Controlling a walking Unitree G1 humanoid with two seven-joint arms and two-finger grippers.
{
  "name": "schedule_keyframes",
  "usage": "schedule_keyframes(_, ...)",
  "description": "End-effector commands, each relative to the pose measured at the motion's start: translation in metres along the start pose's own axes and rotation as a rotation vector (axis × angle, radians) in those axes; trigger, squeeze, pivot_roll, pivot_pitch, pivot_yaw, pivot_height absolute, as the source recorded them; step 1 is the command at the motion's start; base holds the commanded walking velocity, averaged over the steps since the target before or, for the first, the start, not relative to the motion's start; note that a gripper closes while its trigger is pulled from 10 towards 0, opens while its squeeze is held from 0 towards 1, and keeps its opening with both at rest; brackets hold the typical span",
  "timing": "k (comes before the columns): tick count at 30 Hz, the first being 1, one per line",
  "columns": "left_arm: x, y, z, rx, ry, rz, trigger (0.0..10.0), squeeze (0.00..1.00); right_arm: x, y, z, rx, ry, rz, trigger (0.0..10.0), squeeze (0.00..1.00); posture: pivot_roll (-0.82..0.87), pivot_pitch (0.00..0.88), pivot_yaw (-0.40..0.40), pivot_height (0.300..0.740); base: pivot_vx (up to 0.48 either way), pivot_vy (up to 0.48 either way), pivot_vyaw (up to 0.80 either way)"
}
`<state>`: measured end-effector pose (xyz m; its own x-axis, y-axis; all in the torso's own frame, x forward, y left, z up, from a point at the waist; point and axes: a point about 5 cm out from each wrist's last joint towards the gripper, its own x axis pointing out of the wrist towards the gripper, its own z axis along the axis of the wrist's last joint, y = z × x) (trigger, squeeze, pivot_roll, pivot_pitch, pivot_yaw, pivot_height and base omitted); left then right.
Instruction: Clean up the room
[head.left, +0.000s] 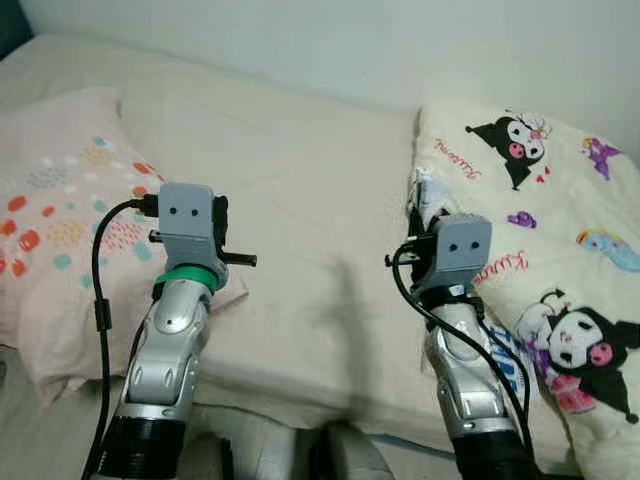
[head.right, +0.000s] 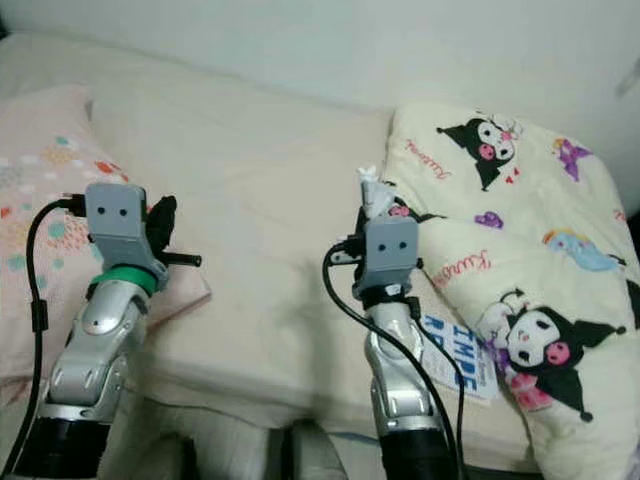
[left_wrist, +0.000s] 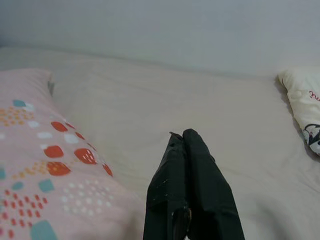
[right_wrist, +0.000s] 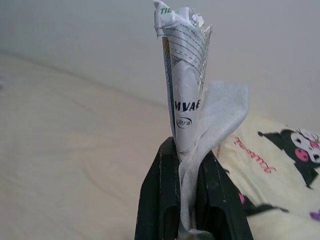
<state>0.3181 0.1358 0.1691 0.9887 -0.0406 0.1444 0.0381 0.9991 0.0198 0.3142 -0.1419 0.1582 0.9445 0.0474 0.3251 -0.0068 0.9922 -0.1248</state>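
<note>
Bed (head.left: 300, 190): cream sheet, running back to a pale wall (head.left: 350, 40).
Quilt (head.left: 560, 250): cream, cartoon print, heaped on the bed's right side up to the near edge.
Pillow (head.left: 60, 220): pink with coloured dots, on the bed's left side, overhanging the near edge.
Leaflet (head.right: 455, 365): blue lettering, flat at the near edge beside the quilt.
Left gripper (left_wrist: 185, 145): fingers pressed together, holding nothing, raised above the sheet just beside the pillow.
Right gripper (right_wrist: 187, 150): clamped on a wrapper (right_wrist: 185, 90) with a tissue (right_wrist: 222, 110), both standing upright from the fingertips, above the sheet by the quilt's left edge
</note>
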Motion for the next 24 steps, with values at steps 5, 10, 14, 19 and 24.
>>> schedule_keyframes(5,0.0,-0.0033,-0.0056,-0.009,0.02,-0.014,10.0,0.0,-0.0037,-0.0039,-0.0049,-0.01,0.022,-0.018,10.0,0.0,0.01,0.075,-0.032,0.74,0.0,0.0,0.0)
schedule_keyframes(10,-0.0001,-0.0039,-0.0065,-0.011,0.025,-0.019,10.0,0.0,-0.0039,-0.0018,-0.0038,-0.019,0.014,-0.025,10.0,0.0,0.01,0.078,-0.029,0.74,0.0,0.0,0.0)
schedule_keyframes(14,-0.0004,-0.0038,-0.0078,-0.012,0.03,-0.021,10.0,0.0,-0.0038,0.0011,-0.0032,-0.017,0.008,-0.019,10.0,0.0,0.01,0.077,-0.028,0.74,0.0,0.0,0.0)
schedule_keyframes(19,-0.0009,-0.0034,-0.0089,-0.01,0.033,-0.022,10.0,0.0,-0.0035,0.0031,-0.0032,-0.015,0.007,-0.013,10.0,0.0,0.01,0.076,-0.027,0.74,0.0,0.0,0.0)
schedule_keyframes(24,-0.0018,-0.0029,-0.0104,-0.008,0.037,-0.023,10.0,0.0,-0.0038,0.0047,-0.0034,-0.013,0.007,-0.006,10.0,0.0,0.01,0.074,-0.026,0.74,-0.265,0.0,0.0)
